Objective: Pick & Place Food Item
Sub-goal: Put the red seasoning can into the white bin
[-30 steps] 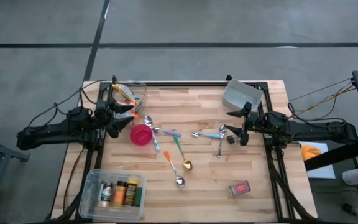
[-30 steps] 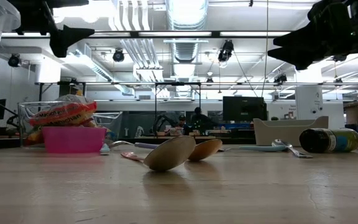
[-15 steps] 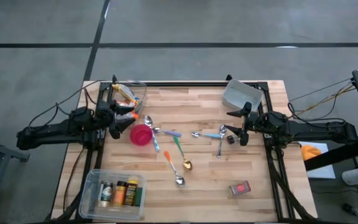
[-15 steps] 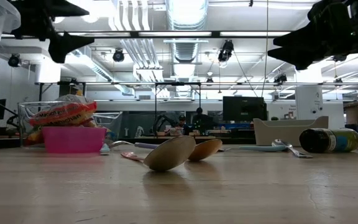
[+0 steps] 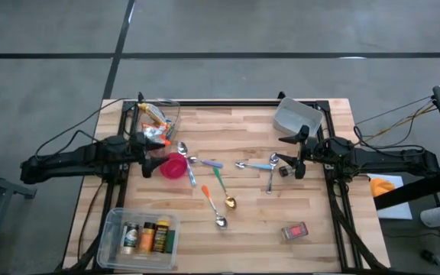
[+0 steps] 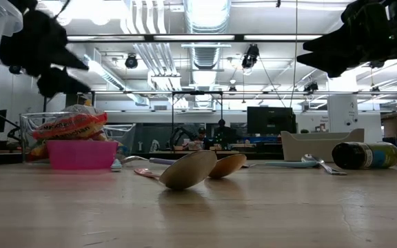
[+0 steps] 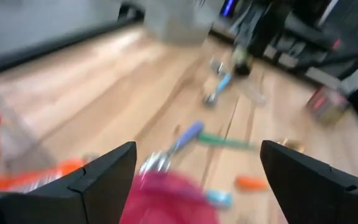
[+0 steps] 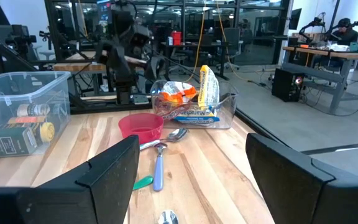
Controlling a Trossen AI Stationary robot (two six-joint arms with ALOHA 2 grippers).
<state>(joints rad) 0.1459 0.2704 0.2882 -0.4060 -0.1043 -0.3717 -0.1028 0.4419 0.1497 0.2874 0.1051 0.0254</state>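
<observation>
Pink bowl (image 8: 141, 127) beside spoons (image 8: 166, 138), snack bags in clear bin (image 8: 194, 102) behind, spice tub (image 8: 17, 112) off to one side.

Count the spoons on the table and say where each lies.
6. Beside the pink bowl: one; purple-handled. Mid-table: green-handled; orange-handled. By the right gripper: blue-handled; one more. More may be hidden.

Light butcher-block wooden table (image 5: 250, 141): smooth, satin finish. Pink plastic bowl (image 5: 174, 165) just beside left end effector (image 5: 150, 150): glossy. Clear plastic bin (image 5: 161, 114): transparent, shiny. Spoon bowls (image 6: 188, 169): polished metal.
</observation>
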